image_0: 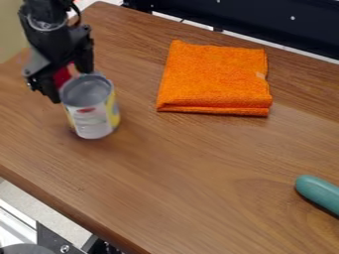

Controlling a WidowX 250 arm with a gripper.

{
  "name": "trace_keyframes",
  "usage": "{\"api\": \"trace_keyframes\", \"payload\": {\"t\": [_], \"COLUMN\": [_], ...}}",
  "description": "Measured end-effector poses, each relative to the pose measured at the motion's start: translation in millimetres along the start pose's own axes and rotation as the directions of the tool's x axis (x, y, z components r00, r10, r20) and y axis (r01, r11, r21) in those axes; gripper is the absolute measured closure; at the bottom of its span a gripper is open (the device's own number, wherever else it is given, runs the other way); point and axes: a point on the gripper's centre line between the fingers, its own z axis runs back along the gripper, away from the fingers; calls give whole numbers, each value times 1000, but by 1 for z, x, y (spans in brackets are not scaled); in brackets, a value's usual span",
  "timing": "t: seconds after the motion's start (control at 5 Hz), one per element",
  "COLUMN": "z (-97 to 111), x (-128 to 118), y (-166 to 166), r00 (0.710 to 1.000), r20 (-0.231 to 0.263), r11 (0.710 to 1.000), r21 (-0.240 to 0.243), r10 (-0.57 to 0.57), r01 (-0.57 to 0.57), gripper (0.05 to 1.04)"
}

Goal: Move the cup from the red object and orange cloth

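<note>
The gripper (67, 78) is at the upper left, just behind a metal can (94, 119), with its fingers spread apart. One finger is beside the can's left rim and the other is behind it; whether they touch the can is unclear. The can stands upright and open-topped, with a white and yellow label. A red object (62, 77) shows between the fingers, partly hidden by the gripper and the can. To the right, the folded orange cloth (215, 79) lies flat, apart from the can.
A teal rounded object (319, 192) lies at the right edge of the wooden table (179, 173). A dark panel (265, 22) runs behind the table's back edge. Metal and black equipment shows below the front edge at the lower left.
</note>
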Motion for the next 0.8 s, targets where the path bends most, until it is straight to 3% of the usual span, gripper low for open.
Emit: {"api": "trace_keyframes", "payload": {"t": [0.4,0.6,0.8], "z": [4,4,3], "x": [-55,-72,-97], "y": [9,5,3], "r00": [1000,994,988], "r20": [-24,-64,-58], "r11": [1000,996,990], "r21": [-5,3,-3], "r10": [15,89,141], "r01": [-15,-89,-142], "gripper": [85,85,85]}}
